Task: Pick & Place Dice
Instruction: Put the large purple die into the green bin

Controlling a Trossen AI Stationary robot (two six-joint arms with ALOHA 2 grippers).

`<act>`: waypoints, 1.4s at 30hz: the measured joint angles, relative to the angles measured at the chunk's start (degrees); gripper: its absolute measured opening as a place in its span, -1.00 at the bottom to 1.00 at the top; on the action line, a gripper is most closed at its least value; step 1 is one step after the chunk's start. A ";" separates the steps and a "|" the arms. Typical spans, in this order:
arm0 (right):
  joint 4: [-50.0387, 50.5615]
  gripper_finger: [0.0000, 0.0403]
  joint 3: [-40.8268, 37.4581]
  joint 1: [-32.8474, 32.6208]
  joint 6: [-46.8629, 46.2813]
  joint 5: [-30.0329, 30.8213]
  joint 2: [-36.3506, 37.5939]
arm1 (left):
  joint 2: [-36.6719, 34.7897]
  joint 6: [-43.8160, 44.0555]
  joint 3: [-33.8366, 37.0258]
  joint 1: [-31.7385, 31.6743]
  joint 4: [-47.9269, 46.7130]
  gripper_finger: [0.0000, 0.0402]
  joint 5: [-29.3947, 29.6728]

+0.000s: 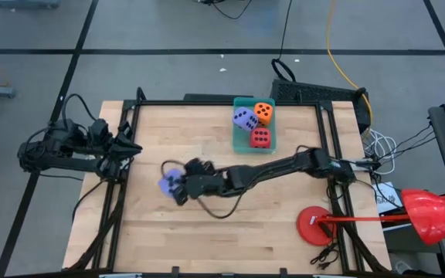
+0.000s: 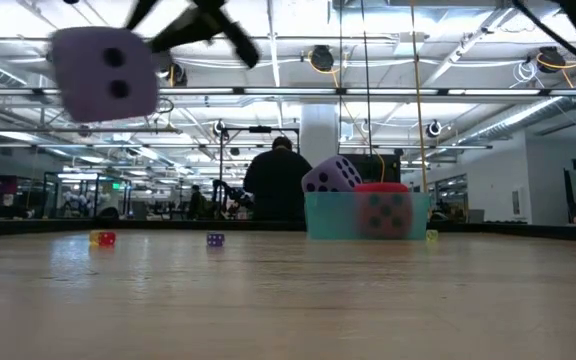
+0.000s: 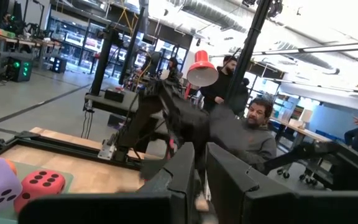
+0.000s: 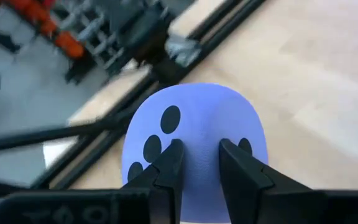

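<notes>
1. Carrying a lavender die [image 4: 194,143] clear of the counter [image 1: 207,232], the right gripper [image 1: 178,188] has its jaws clenched into the die's soft face; the right wrist view shows both dark fingers [image 4: 166,168] pressed into it, and the low view shows the same die [image 2: 103,75] well above the wood.
2. Position: right arm reaches across from the right edge; the held die [image 1: 167,184] is left of the counter's centre, well apart from the teal tray [image 1: 238,143] at the middle of the far edge.
3. Tray already holds three: second lavender die [image 1: 245,119], orange die [image 1: 263,112], red die [image 1: 259,137].
4. Judgement, step in hand: transport to the tray. Keep the squeeze steady, since the cube deforms and could slip; keep it high enough to clear the tray wall and the lavender die that stands above the rim; aim for the free space inside, lower, then release.
5. Left gripper [image 3: 194,180] waits off the left edge, jaws nearly closed on nothing.
6. Hard to make out: free room left in the tray cannot be judged. The low view cuts off the gripper. Grip depth on the hidden faces is unseen. People sit in the room behind.
</notes>
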State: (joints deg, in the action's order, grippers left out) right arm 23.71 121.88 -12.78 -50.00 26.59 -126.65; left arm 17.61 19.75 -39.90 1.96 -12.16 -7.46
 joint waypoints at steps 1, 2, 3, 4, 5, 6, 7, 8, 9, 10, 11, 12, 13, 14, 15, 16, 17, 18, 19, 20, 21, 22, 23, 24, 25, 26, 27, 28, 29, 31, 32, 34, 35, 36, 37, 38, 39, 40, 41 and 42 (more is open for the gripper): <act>0.13 -0.63 -2.20 0.08 -0.14 1.59 2.21 | 0.00 0.00 0.00 0.00 0.00 -0.77 0.00; 0.17 -0.63 -4.55 0.14 -0.26 3.28 4.37 | 0.00 -0.01 0.00 0.00 0.00 -0.77 0.00; 0.09 -0.63 -6.88 0.14 -0.26 5.20 6.55 | 0.00 0.00 0.00 0.00 0.00 -0.77 0.00; 0.09 -0.63 -9.38 0.15 -0.27 7.06 8.81 | 0.00 0.00 0.00 0.02 0.00 -0.77 0.00; 0.21 -0.63 -12.03 0.12 -0.34 9.06 11.24 | 0.00 0.00 0.00 0.01 0.00 -0.77 0.00; 0.24 -0.63 -14.54 0.14 -0.84 11.04 13.49 | 0.01 0.00 0.00 0.01 0.00 -0.77 0.00; 0.20 -0.63 -17.23 0.12 -1.57 12.92 15.91 | 0.02 0.00 0.00 0.02 -0.02 -0.77 0.00; 0.23 -0.63 -19.93 0.12 -2.10 14.79 18.39 | 0.02 0.00 0.00 0.00 -0.02 -0.77 0.00; 0.32 -0.63 -22.66 0.15 -2.54 16.65 20.75 | 0.00 0.00 0.00 0.00 0.00 -0.77 0.00; 0.27 -0.63 -25.16 0.32 -2.99 18.42 22.94 | 0.00 0.00 0.00 0.00 0.00 -0.77 0.00; 0.28 -0.63 -27.61 0.50 -3.33 20.05 25.10 | 0.02 0.00 0.00 0.00 0.00 -0.77 0.00; 0.33 -0.63 -30.20 0.74 -3.46 21.81 27.35 | 0.02 0.00 0.00 0.01 0.00 -0.77 0.00; 0.44 -0.63 -32.74 0.97 -3.51 23.45 29.42 | 0.02 0.00 0.00 0.01 0.00 -0.77 0.00; 0.57 -0.63 -35.07 1.36 -3.50 25.00 31.35 | 0.01 0.00 0.00 0.00 0.00 -0.77 0.00; 0.53 -0.63 -37.30 1.81 -3.50 26.14 33.29 | 0.02 0.00 0.00 0.01 -0.01 -0.77 0.00; 0.56 -0.63 -39.59 2.33 -3.51 27.10 35.17 | 0.02 0.00 0.00 0.00 0.00 -0.77 0.00; 0.56 -0.63 -41.70 2.97 -3.50 27.58 36.99 | 0.02 0.00 0.00 0.00 -0.02 -0.77 0.00; 0.61 -0.63 -43.80 3.63 -3.41 27.65 38.68 | 0.02 0.00 0.00 0.01 0.00 -0.77 0.00; 0.57 -0.63 -45.87 4.46 -3.33 27.66 40.37 | 0.02 0.00 0.00 0.01 0.00 -0.77 0.00; 0.58 -0.63 -47.89 5.18 -3.36 27.60 41.88 | 0.02 -0.02 0.00 0.02 0.00 -0.77 0.00; 0.59 -0.63 -49.83 6.00 -3.32 27.62 43.28 | 0.02 -0.02 0.00 0.01 -0.01 -0.77 0.00; 0.63 -0.63 -51.62 6.76 -3.32 27.60 44.61 | 0.01 0.00 0.00 0.01 -0.02 -0.77 0.00; 0.57 -0.63 -53.36 7.51 -3.33 27.60 45.97 | 0.02 0.00 0.00 0.00 0.00 -0.77 0.00; 0.64 -0.63 -55.07 8.33 -3.33 27.56 47.37 | 0.02 0.00 0.00 0.01 -0.01 -0.77 0.00; 0.68 -0.63 -56.64 9.14 -3.29 27.42 48.65 | 0.02 0.00 0.00 0.00 -0.02 -0.77 0.00; 0.50 -0.63 -58.21 9.86 -3.21 27.40 50.00 | 0.02 0.00 0.00 0.02 -0.02 -0.77 0.00; 0.54 -0.63 -59.72 10.67 -3.19 27.36 51.25 | 0.02 -0.01 0.00 0.00 -0.01 -0.77 0.00; 0.63 -0.63 -61.20 11.48 -3.10 27.36 52.35 | 0.02 0.00 0.00 0.02 0.00 -0.77 0.00; 0.59 -0.63 -62.61 12.29 -3.07 27.36 53.47 | 0.02 0.00 0.00 0.02 0.00 -0.77 0.02; 0.61 -0.63 -65.16 14.00 -2.52 27.34 55.55 | 0.02 0.00 0.00 0.02 -0.02 -0.77 0.00; 0.50 -0.63 -66.26 14.91 -1.98 27.34 56.40 | 0.01 0.00 0.00 0.00 0.00 -0.77 0.02; 0.22 -0.63 -68.36 16.69 -1.11 27.28 57.91 | 0.02 0.00 0.00 0.00 -0.02 -0.77 0.00; -0.04 -0.63 -69.23 17.57 -0.72 27.24 58.38 | 0.02 0.00 0.00 0.00 0.00 -0.77 0.02; -0.82 -0.63 -69.96 18.37 -0.09 27.21 58.64 | 0.02 0.00 0.00 0.00 -0.01 -0.77 0.00; -1.90 -0.63 -70.63 19.20 0.58 27.19 58.72 | 0.02 0.00 0.00 0.00 -0.02 -0.77 0.02; -2.88 -0.63 -71.25 19.97 1.40 26.86 58.75 | 0.02 0.00 0.00 0.01 -0.01 -0.77 0.01; -3.92 -0.63 -71.76 20.78 2.37 25.77 58.75 | 0.02 -0.02 0.00 0.02 -0.02 -0.77 0.00; -5.24 -0.63 -72.12 21.60 3.38 24.44 58.72 | 0.02 0.00 0.00 0.01 -0.02 -0.77 0.01; -6.66 -0.63 -72.48 22.43 4.24 23.02 58.57 | 0.01 0.00 0.00 0.00 -0.01 -0.77 0.01; -7.94 -0.63 -72.76 23.10 4.97 21.73 58.07 | 0.02 0.00 0.00 0.00 0.00 -0.77 0.00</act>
State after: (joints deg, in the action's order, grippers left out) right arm 15.77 49.12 10.32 -45.03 48.32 -68.58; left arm 17.63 19.74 -39.90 1.96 -12.17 -7.46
